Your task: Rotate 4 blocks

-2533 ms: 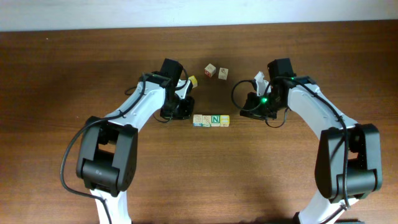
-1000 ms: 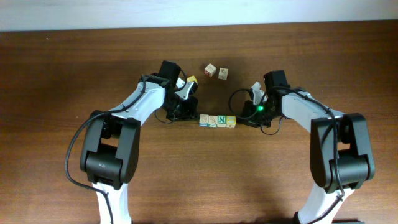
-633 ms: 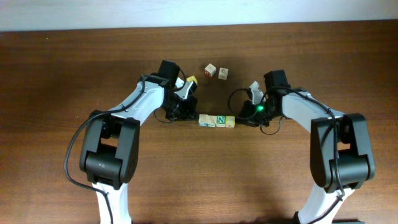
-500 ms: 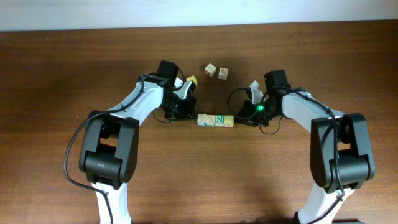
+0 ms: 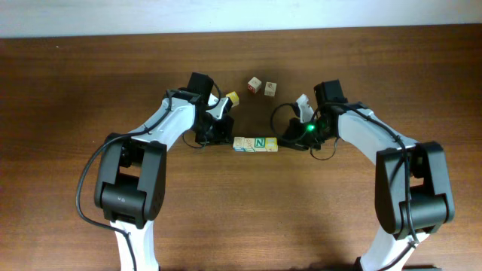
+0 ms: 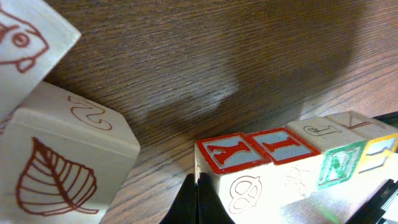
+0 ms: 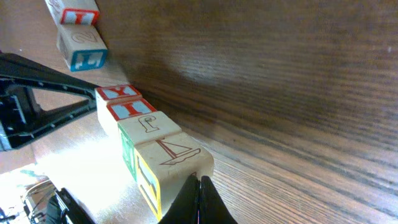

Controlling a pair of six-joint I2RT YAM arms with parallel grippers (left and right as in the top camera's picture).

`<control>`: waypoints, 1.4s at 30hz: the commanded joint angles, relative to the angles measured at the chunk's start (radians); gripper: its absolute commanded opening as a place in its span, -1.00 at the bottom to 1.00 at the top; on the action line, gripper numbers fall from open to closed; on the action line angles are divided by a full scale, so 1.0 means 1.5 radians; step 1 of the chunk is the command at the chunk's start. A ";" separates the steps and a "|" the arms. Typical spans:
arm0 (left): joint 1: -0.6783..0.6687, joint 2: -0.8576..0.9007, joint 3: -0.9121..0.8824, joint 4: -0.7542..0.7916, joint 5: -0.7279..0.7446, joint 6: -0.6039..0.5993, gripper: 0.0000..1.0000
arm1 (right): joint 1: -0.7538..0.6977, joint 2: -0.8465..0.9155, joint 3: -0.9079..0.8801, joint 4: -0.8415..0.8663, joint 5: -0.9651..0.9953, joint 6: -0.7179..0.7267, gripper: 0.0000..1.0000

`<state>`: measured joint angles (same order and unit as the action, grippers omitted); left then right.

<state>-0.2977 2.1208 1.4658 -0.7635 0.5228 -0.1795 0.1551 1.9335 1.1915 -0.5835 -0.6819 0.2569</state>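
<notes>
Four blocks lie in a straight row (image 5: 255,144) at the table's middle. From above, the third one shows a green "N" (image 5: 260,143). In the left wrist view the nearest two have red-edged tops (image 6: 222,152), then a pale one (image 6: 317,127). My left gripper (image 5: 228,138) is shut, its tip (image 6: 200,199) against the row's left end. My right gripper (image 5: 283,141) is shut too, its tip (image 7: 200,199) against the yellow-faced end block (image 7: 174,163), which has a sailboat on top. Neither gripper holds anything.
Two loose pale cubes with red marks (image 5: 256,83) (image 5: 270,89) sit behind the row, large at the left of the left wrist view (image 6: 62,168). In the right wrist view one of them shows a blue-edged face (image 7: 81,48).
The row has slid a little to the left and slightly away from the front edge. Both shut grippers moved left with it, still at its two ends.
</notes>
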 commanded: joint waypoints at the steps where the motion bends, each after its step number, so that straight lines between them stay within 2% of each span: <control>1: -0.015 0.002 -0.004 0.002 0.056 0.011 -1.00 | 0.041 -0.023 0.023 -0.002 -0.046 -0.003 -0.92; 15: -0.015 0.002 -0.004 0.002 0.056 0.011 -1.00 | 0.144 -0.044 0.078 -0.027 0.032 0.010 -0.92; 28: -0.015 0.002 -0.004 0.002 0.056 0.011 -1.00 | 0.181 -0.043 0.078 -0.009 0.062 0.050 -0.92; 42: -0.015 0.002 -0.004 0.002 0.056 0.011 -1.00 | 0.181 -0.042 0.078 -0.002 0.107 0.080 -0.92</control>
<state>-0.2989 2.1265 1.4548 -0.7578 0.5182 -0.1761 0.4133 1.8313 1.3361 -0.5697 -0.6292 0.3695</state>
